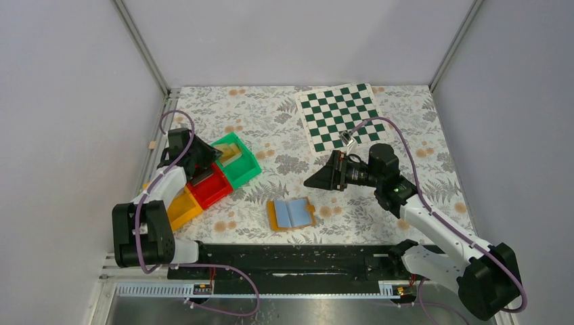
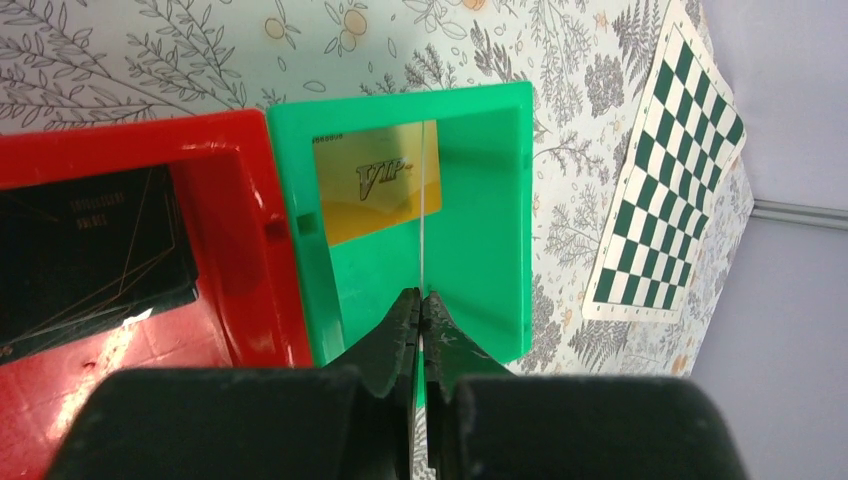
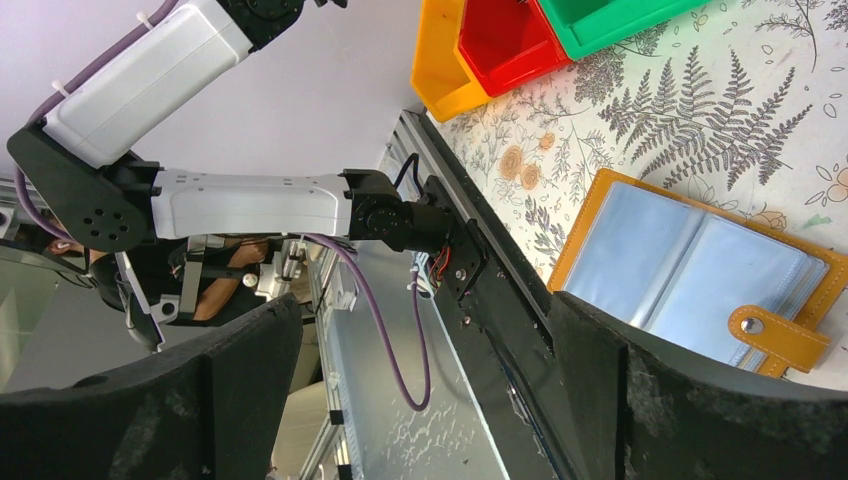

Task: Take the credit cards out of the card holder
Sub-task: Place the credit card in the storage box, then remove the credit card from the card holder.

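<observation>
Top external view: the card holder (image 1: 292,213) lies open and flat on the bench (image 1: 271,122), toward 6 o'clock of its surface, pale-blue sleeves facing up inside an orange border. The right wrist view shows its snap tab folded out at one edge.

The right tool (image 1: 323,177) hangs at 1 o'clock of the holder, near it but not touching, its fingers spread wide with nothing between them.

At 10 o'clock of the holder three bins stand touching in a slanted row: a yellow bin (image 1: 183,208), a red bin (image 1: 210,188) and a green bin (image 1: 238,159). The left tool (image 2: 422,300) sits over the green bin, fingers pressed together on a thin card (image 2: 424,200) seen edge-on. A gold card (image 2: 370,190) leans against the green bin's wall, and a black card (image 2: 90,260) lies in the red bin.

A green-and-white chessboard (image 1: 340,116) lies tilted at 1 o'clock, at the far side of the bench. A cloth printed with ferns and orange flowers covers the bench. Plain pale-grey walls close it in on three sides, with metal posts in the far corners. A black rail (image 1: 291,261) runs along the near edge.
</observation>
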`<state>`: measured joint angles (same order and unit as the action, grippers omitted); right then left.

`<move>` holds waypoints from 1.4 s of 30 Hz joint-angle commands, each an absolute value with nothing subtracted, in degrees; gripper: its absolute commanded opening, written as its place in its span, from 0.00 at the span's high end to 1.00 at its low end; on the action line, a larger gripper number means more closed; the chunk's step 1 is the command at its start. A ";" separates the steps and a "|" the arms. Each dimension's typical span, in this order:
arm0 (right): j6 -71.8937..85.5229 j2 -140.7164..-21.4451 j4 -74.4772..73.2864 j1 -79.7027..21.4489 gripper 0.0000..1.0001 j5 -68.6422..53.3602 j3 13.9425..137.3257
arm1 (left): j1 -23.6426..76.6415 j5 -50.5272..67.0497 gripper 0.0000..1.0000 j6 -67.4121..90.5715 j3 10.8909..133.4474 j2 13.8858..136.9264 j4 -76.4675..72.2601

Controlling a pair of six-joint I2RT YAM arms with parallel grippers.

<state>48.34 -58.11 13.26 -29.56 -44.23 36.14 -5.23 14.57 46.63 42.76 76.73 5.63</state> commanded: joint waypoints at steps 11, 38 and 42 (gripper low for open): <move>47.68 -56.28 13.40 -29.44 0.01 -43.68 37.42 | -5.54 14.26 0.87 45.88 50.28 81.85 2.91; 39.10 -60.10 -3.32 -29.89 0.04 -30.92 35.22 | 19.25 12.65 0.71 38.77 56.96 66.12 23.69; 39.98 -61.37 -1.00 -31.59 0.12 -29.07 32.70 | 27.33 14.20 0.70 41.00 51.24 62.89 21.15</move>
